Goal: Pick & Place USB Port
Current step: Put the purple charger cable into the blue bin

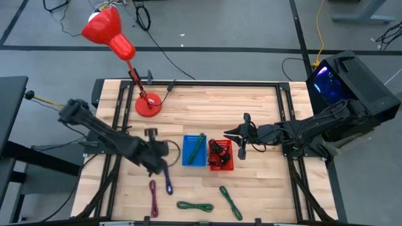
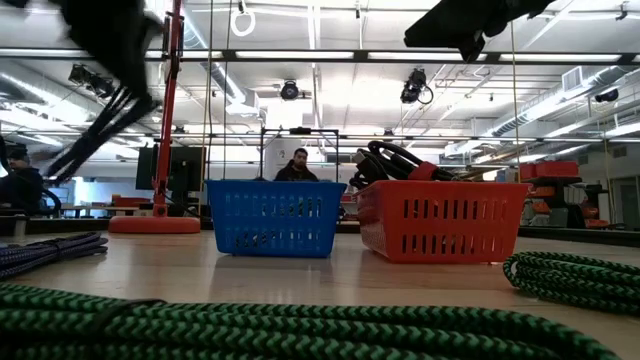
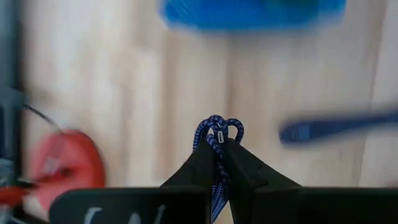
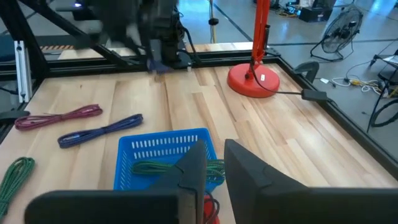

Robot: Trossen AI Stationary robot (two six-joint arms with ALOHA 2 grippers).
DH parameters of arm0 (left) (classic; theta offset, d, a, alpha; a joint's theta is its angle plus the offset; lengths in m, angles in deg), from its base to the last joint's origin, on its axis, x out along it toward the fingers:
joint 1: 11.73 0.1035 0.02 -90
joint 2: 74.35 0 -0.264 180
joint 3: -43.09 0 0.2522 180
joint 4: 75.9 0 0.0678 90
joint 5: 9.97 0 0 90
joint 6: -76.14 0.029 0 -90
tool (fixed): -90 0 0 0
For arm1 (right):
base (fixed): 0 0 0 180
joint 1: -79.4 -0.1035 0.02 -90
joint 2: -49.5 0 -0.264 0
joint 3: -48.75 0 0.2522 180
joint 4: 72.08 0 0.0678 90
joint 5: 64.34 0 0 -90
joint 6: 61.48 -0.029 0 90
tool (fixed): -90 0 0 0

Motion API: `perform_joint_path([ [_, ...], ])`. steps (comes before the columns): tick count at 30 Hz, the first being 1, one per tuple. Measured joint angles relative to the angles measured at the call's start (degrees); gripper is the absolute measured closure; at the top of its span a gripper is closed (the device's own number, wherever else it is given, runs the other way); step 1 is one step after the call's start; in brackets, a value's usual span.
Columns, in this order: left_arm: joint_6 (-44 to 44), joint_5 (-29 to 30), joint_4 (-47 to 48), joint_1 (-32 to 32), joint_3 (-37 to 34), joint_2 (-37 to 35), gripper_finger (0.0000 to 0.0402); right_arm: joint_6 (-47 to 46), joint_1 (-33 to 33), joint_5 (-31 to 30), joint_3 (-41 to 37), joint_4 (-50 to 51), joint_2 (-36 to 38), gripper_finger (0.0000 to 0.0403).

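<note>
Beside the blue plastic basket [image 1: 194, 150], I have the left gripper [image 3: 219, 155] pinching a bundled blue braided USB cable [image 3: 216, 129] above the wooden counter [image 1: 207, 107]. Next I must carry it over that basket and release. Right gripper [image 1: 236, 134] waits partly spread nearby.

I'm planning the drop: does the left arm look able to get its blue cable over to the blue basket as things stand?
Probably yes. The left gripper is shut on the blue cable, and the bare table between it and the blue basket looks free. The right gripper hovers by the red basket, off that path.
</note>
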Motion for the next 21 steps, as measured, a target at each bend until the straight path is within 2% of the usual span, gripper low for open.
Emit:
perform_joint_path([
  [4,-3.4,11.4,-2.3,0.0,6.0,-7.3,0.0382,0.2,0.0,0.0,0.0,0.0,0.0,0.0344],
  [8,-3.6,17.7,-11.3,0.0,6.7,-12.9,0.0382,0.9,0.0,0.0,0.0,-0.1,0.0,0.0344],
  [14,2.2,18.9,-31.7,0.0,3.5,-15.7,0.0382,1.2,0.0,-1.0,0.0,0.0,0.0,0.0344],
  [18,4.4,18.4,-41.0,0.4,0.8,-15.7,0.0382,1.2,0.0,-1.0,0.0,0.3,0.0,0.0344],
  [21,2.9,17.2,-45.9,1.4,-2.2,-15.7,0.0382,1.2,0.0,-0.9,0.0,0.5,0.0,0.0344],
])
